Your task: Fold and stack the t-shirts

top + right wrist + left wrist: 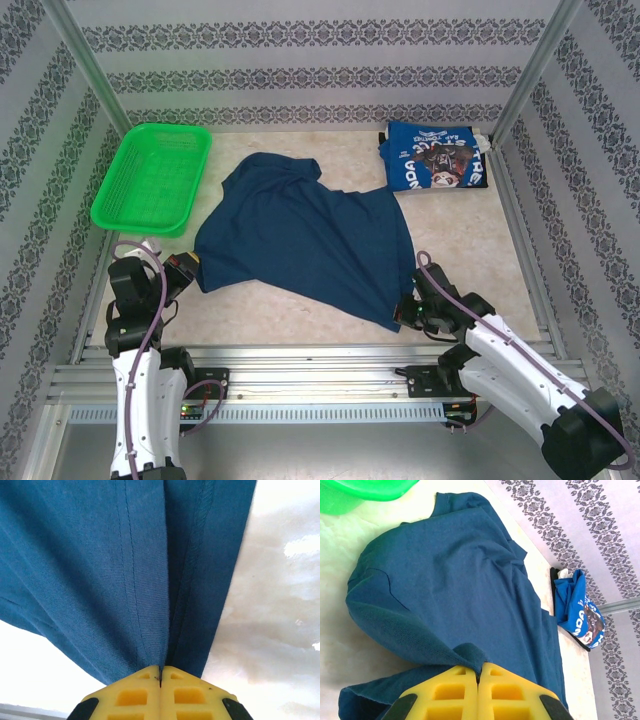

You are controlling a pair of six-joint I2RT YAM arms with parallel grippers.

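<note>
Your holdings at this moment:

1. Navy t-shirt [300,235]. It lies rumpled and spread over the middle of the table [470,260], running from just beside the basket's near right corner down toward the near right. Its far part is bunched into folds. You hold it at two points, the near left edge and the near right corner.

2. Left gripper [188,268]. It sits low at the shirt's near left edge. In your left wrist view the yellow fingers [450,690] are pressed together, with a raised fold of the navy cloth pinched in the seam between them. It is clenched on the navy t-shirt.

3. Right gripper [408,312]. It sits at the shirt's near right corner. In your right wrist view the yellow fingers [132,697] meet with no gap, and the stitched hem runs straight up out of them, the cloth drawn taut above the pale tabletop. It too is grasping the navy t-shirt.

4. Blue t-shirt [437,160]. It is folded into a compact rectangle in the far right corner of the table, white lettering and a dark picture facing up. It lies close to the navy shirt's far right edge; you cannot tell whether they touch.

5. Green mesh basket [153,178]. It rests at the far left, against the patterned wall [320,70], tilted.
</note>
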